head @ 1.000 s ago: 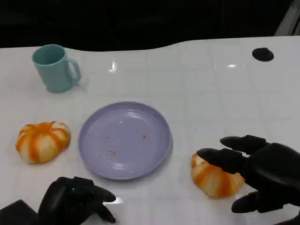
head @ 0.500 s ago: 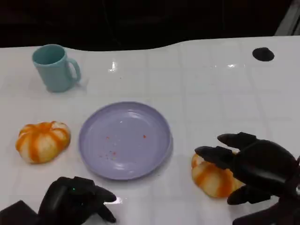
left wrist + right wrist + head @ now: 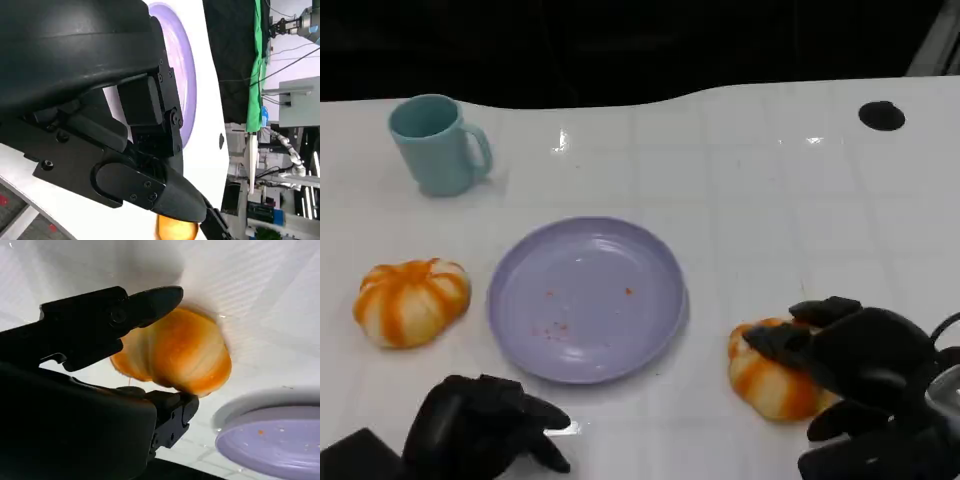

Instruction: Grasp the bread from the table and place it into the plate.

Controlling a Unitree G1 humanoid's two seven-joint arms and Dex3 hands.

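Right hand (image 3: 865,365) over bread (image 3: 768,378): we see fingers (image 3: 150,302) on top of loaf, thumb beside its near side, loaf resting on table (image 3: 770,200). Firm grip or mere contact, we cannot tell. Plate (image 3: 586,298) sits near fingertip side of right hand, apart from bread. Left hand (image 3: 480,425) hovers above table, fingers curled in, holding nothing; second bread (image 3: 410,300) lies ahead of it.

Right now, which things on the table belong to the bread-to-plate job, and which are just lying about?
Part of the job:
- bread, with the right hand around it
- purple plate, bare but for crumbs

Lying about:
- second bread, left of the plate
- teal mug
- black round spot on the far table
- left hand, idle above the table
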